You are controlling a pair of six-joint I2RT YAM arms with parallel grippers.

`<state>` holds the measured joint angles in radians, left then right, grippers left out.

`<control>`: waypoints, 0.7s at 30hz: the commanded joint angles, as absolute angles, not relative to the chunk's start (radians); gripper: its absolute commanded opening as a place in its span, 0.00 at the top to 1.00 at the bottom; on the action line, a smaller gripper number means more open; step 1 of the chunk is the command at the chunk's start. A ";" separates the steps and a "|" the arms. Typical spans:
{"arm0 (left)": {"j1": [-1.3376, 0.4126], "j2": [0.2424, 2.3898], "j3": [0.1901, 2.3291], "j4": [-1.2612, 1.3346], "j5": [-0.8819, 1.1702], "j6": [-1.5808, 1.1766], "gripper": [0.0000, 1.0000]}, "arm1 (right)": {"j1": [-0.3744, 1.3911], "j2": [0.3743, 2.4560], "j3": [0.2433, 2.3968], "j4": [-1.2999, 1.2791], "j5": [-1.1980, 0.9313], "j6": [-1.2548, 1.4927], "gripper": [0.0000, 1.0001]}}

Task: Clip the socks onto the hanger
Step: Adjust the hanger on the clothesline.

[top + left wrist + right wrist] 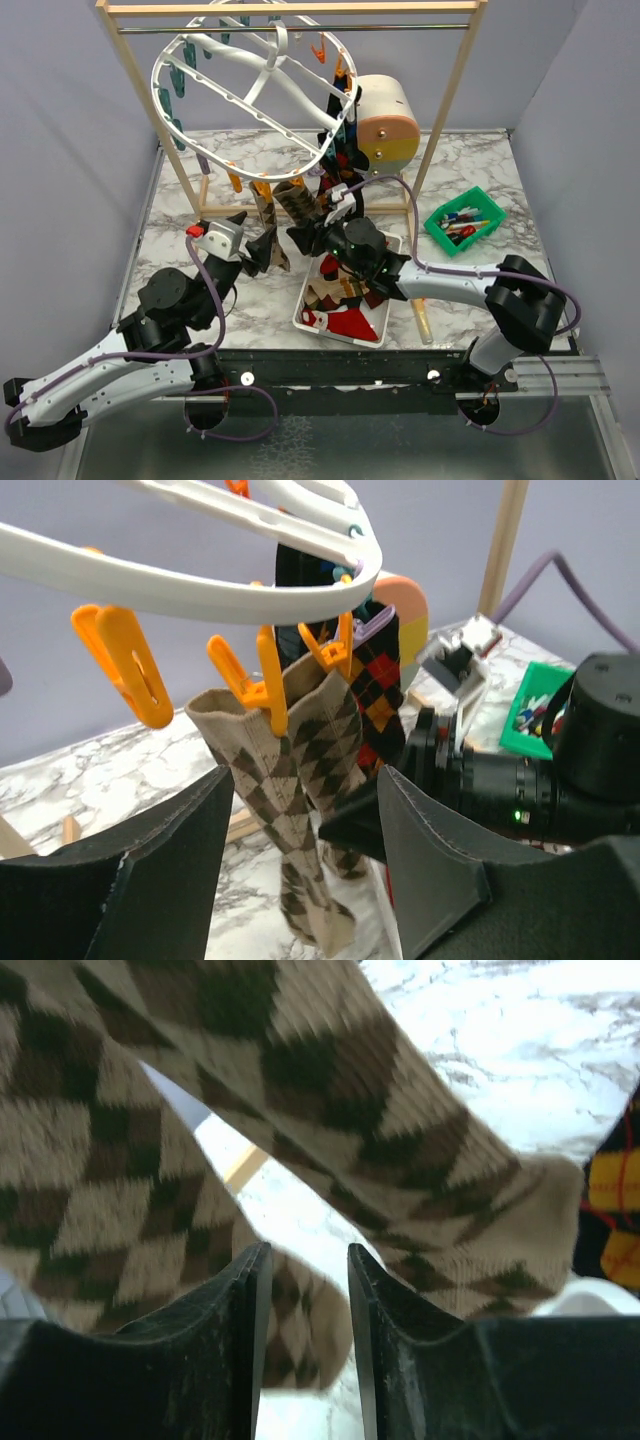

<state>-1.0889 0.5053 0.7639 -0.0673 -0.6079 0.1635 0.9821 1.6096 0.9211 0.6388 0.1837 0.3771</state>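
The white oval hanger (250, 90) hangs tilted from the rod of the wooden frame. Two tan argyle socks (270, 780) (330, 740) hang side by side from its orange clips (270, 685). A black, red and orange argyle sock (385, 680) hangs behind them. My left gripper (305, 820) is open wide just in front of the tan socks, gripping nothing. My right gripper (308, 1260) is open by a narrow gap at the lower end of a tan sock (400, 1150), whose toe shows beyond the gap. From above, both grippers (262, 248) (303, 237) meet under the hanger.
A white tray (310, 318) with more red, black and tan socks sits at the table's front middle. A green bin (436, 222) of small items stands to the right. A peach cylinder (385, 125) lies behind the hanger. The wooden frame's posts (445, 110) flank the hanger.
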 commanded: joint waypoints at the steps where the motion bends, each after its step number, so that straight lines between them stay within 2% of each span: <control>1: -1.095 0.526 0.831 -0.012 -0.547 0.145 0.38 | 0.980 1.510 0.856 0.684 0.143 0.395 0.56; 9: -1.095 0.600 0.872 0.079 -0.462 0.100 0.33 | 0.980 1.286 0.772 0.514 0.102 0.316 0.45; 21: -1.095 0.834 0.925 0.286 -0.534 0.194 0.33 | 0.980 0.911 0.493 0.287 0.174 0.223 0.44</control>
<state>-1.0889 0.7597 0.8745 0.1852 -0.4873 0.1368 0.9813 0.9810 0.5461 0.4011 0.1375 0.2436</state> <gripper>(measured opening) 0.668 0.556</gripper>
